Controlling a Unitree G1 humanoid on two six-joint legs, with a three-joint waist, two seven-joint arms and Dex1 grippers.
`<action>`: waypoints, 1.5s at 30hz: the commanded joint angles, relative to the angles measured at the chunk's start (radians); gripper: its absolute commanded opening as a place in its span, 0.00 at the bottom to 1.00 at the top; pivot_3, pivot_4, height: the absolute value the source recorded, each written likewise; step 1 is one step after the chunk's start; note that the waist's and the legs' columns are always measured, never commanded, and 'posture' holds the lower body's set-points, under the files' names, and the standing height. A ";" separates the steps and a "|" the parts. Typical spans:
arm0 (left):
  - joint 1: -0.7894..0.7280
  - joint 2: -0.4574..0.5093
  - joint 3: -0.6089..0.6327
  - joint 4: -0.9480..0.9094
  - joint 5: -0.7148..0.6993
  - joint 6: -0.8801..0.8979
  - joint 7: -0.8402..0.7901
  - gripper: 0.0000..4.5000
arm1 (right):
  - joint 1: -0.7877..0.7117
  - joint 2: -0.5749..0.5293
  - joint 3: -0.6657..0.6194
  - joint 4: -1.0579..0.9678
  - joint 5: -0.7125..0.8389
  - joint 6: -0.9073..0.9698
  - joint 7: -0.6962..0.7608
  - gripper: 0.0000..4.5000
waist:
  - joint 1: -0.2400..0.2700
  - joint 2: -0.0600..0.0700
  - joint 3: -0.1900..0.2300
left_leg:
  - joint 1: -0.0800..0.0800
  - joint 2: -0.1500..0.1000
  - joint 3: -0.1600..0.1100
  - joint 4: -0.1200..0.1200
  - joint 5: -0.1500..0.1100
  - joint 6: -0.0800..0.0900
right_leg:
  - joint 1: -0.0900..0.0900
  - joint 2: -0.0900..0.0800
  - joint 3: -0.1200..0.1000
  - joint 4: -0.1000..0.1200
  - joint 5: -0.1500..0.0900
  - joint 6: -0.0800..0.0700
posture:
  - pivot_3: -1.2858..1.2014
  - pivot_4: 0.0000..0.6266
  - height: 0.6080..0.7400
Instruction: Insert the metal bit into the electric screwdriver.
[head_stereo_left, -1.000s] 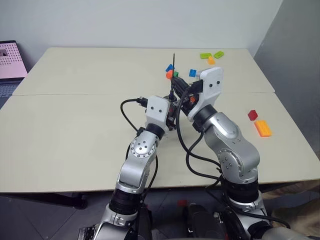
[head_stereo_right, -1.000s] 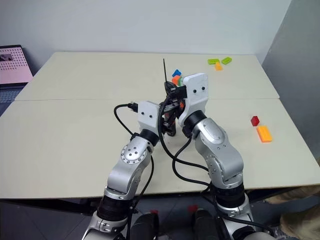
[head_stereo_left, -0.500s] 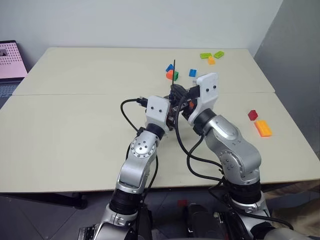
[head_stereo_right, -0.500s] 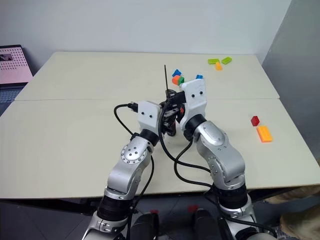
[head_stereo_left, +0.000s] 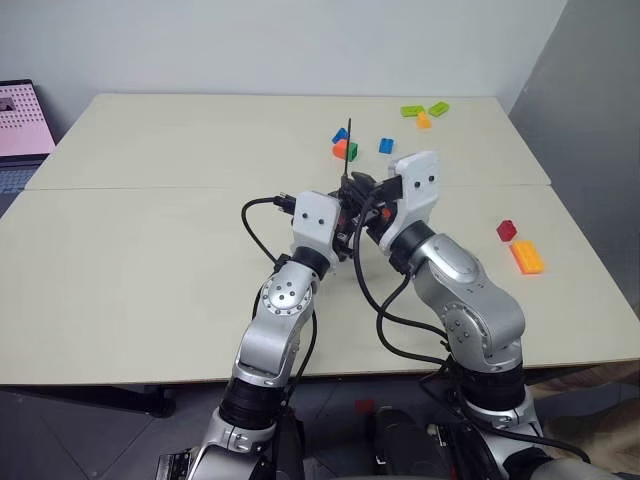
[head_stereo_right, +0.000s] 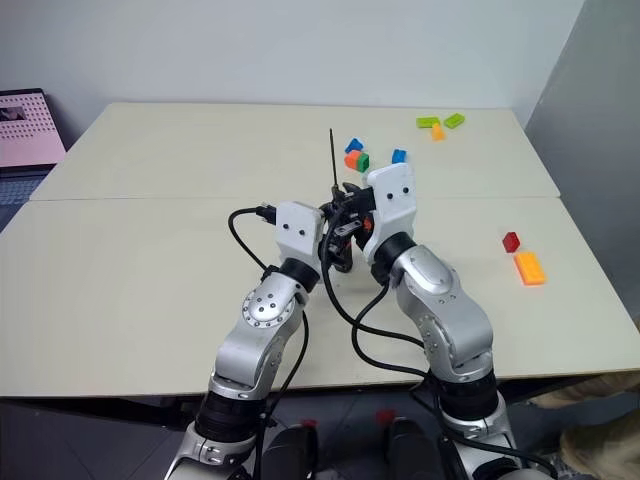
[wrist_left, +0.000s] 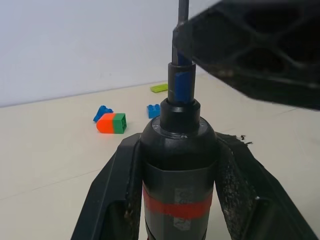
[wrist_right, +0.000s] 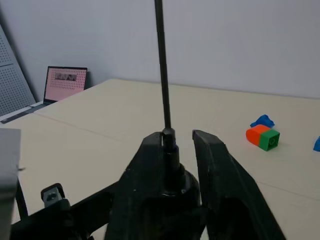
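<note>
Our left hand (wrist_left: 175, 200) stays clamped on the screwdriver (wrist_left: 178, 165). At its 12 o'clock stands the bit (wrist_right: 161, 65), seated. Our right hand (wrist_right: 177, 150) has just parted, so insertion looks complete.

The middle of the frame is taken up by the two arms, whose grippers meet around the electric screwdriver (wrist_left: 179, 165); the metal bit (wrist_right: 161, 65) stands straight up from it, so passage directly above is barred. Just behind, toward the upper centre, a cluster of bricks (head_stereo_left: 342, 146) and a blue brick (head_stereo_left: 385, 146) lie in the way. Green and orange bricks (head_stereo_left: 423, 112) occupy the upper right, and a red brick (head_stereo_left: 505, 231) and an orange brick (head_stereo_left: 525, 257) the right edge. The left half of the table (head_stereo_left: 130, 250) is left bare.
</note>
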 joint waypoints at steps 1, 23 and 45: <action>-0.005 -0.004 0.001 -0.018 0.007 -0.001 -0.003 0.37 | -0.045 -0.012 -0.084 -0.047 0.025 -0.064 0.001 0.45 | 0.000 0.000 0.000 | 0.000 0.000 0.000 0.000 0.000 0.000 | 0.000 0.000 0.000 0.000 0.000 0.000 | 0.52 0.24 1.00; -0.415 0.593 -0.106 0.248 0.191 -0.100 -0.530 0.37 | 0.047 -0.742 -0.232 -0.069 0.222 -0.067 0.646 0.77 | 0.000 0.000 0.002 | -0.009 0.000 -0.001 -0.003 0.000 0.000 | -0.008 0.001 -0.002 -0.004 0.002 0.005 | 0.52 0.24 1.00; -0.573 0.497 -0.352 0.754 0.355 -0.557 -0.998 0.67 | 0.170 -1.009 -0.255 -0.144 0.352 -0.014 0.858 0.77 | 0.008 0.000 0.002 | -0.014 -0.001 -0.001 0.001 -0.001 0.002 | -0.007 -0.001 -0.003 -0.009 0.003 0.007 | 0.52 0.24 1.00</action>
